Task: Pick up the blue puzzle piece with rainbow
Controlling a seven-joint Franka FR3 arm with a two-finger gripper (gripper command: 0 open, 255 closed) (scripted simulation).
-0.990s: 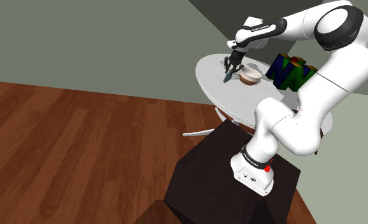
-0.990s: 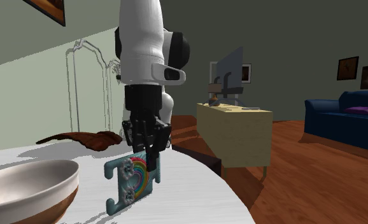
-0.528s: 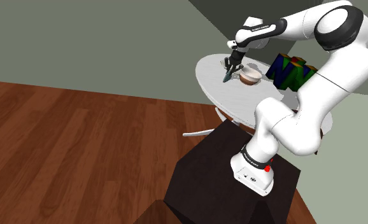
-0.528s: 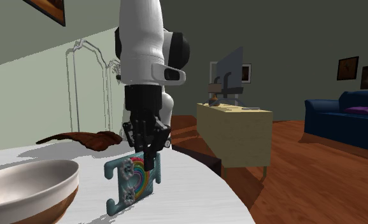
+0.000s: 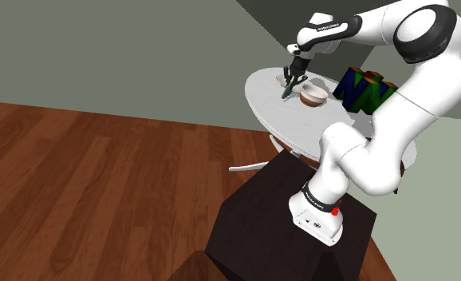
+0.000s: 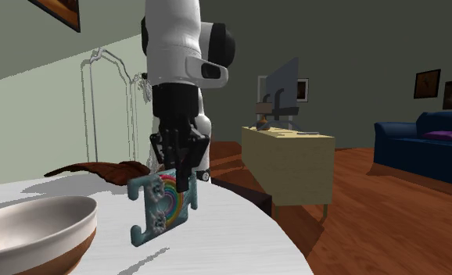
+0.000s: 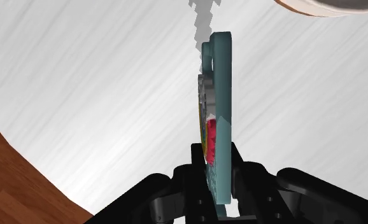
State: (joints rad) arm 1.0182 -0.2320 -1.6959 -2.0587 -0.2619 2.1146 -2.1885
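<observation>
Gripper (image 6: 181,178) clamped on top edge of puzzle piece (image 6: 159,208), hanging upright centre-left of frame, seemingly just off table (image 6: 248,242). Step: lift. Next: raise straight up, grip firm.

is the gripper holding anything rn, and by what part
Yes: the blue puzzle piece with the rainbow, clasped at its upper edge between the fingers of the gripper, hanging clear of the white table.
</observation>
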